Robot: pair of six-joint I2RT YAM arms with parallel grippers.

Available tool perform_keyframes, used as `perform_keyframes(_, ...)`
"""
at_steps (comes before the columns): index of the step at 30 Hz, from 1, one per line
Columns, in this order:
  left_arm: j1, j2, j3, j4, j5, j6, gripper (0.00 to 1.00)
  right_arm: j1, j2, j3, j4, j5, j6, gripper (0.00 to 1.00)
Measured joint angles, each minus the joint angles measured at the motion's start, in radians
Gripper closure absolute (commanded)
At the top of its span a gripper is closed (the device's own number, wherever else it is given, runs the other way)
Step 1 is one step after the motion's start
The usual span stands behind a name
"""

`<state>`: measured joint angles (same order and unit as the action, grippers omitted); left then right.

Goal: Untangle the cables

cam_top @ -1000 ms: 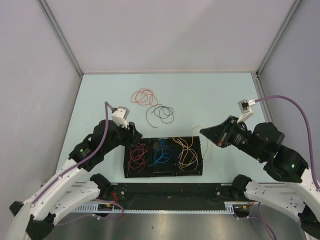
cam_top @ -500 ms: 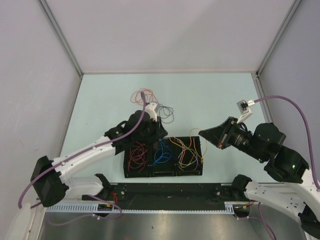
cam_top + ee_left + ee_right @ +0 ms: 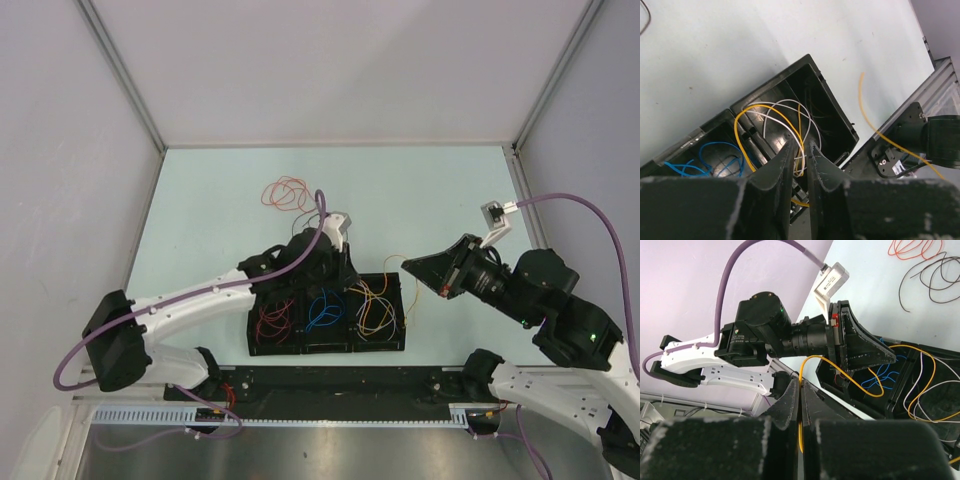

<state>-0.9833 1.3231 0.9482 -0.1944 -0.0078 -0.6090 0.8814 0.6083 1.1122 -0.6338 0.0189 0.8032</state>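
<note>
Working the right-hand compartment of the black tray (image 3: pixel 325 350), among yellow and white cables (image 3: pixel 785 101) looped loosely together. Reaching above that compartment with the left hand (image 3: pixel 800 148), fingers drawn almost together with only a slit between; no telling from here whether pinched on a strand or just short of one. Holding one yellow cable (image 3: pixel 815 357) clamped tight in the right hand (image 3: pixel 800 385), out past the tray's right edge and above the table (image 3: pixel 430 185), the free run apparently trailing back into that same compartment. Sorted already, by the look of it: red cables (image 3: pixel 275 315) in the left compartment, blue cables (image 3: pixel 323 310) in the middle. Lying loose on the table beyond the tray: an orange-red loop (image 3: pixel 287 193) and a brown cable (image 3: pixel 935 275). To do this step well: settle the left fingertips on a single white strand, low and near its crossing with the yellow; close fully before any pull; hold the right hand steady as an anchor; draw the two apart slowly, sideways rather than up, to avoid dragging the whole nest out of the tray. Watch for a snag on the divider wall; ease off and regrip rather than tug.
</note>
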Motion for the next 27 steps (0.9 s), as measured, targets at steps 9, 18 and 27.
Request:
perform_keyframes(9,-0.076,0.035,-0.041,0.073,-0.013,-0.066,0.81,0.0,-0.008,0.0,0.0,0.046,-0.003,1.0)
perform_keyframes(18,-0.148,0.187,-0.041,0.182,-0.006,-0.134,0.84,0.0,0.05,-0.003,0.035,0.029,-0.003,1.0)
perform_keyframes(27,-0.158,0.199,-0.058,0.263,-0.007,-0.186,0.85,0.0,0.101,-0.103,0.177,-0.098,0.012,1.0)
